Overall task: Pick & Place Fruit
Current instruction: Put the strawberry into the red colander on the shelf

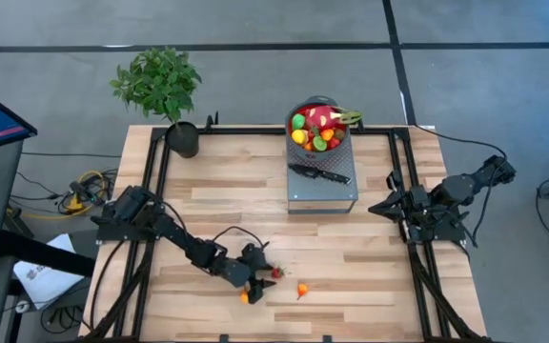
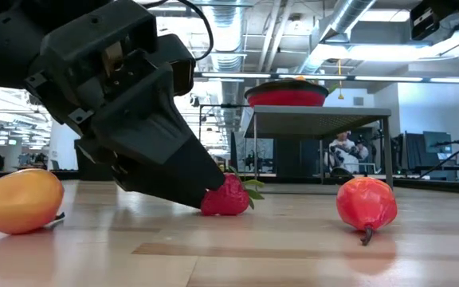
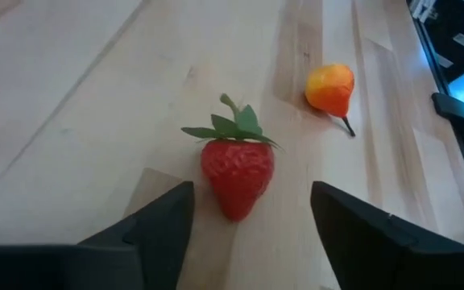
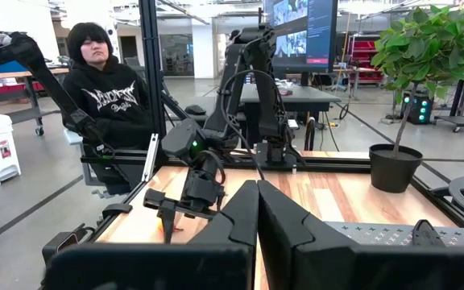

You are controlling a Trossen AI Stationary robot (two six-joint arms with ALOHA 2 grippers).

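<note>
Down at the strawberry [image 3: 238,177], the left gripper [image 3: 248,221] stood with fingers [image 3: 155,221] parted, flanking it without gripping; the right gripper [image 4: 256,229] was shut, empty

closed right pincer [image 4: 257,211], seated person [image 4: 107,89], potted plant [image 4: 417,60]

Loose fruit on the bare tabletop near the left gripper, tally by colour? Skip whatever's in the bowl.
Red strawberry: 1
Orange round fruit: 1
Red-orange fruit with a stem: 1
Total: 3
</note>
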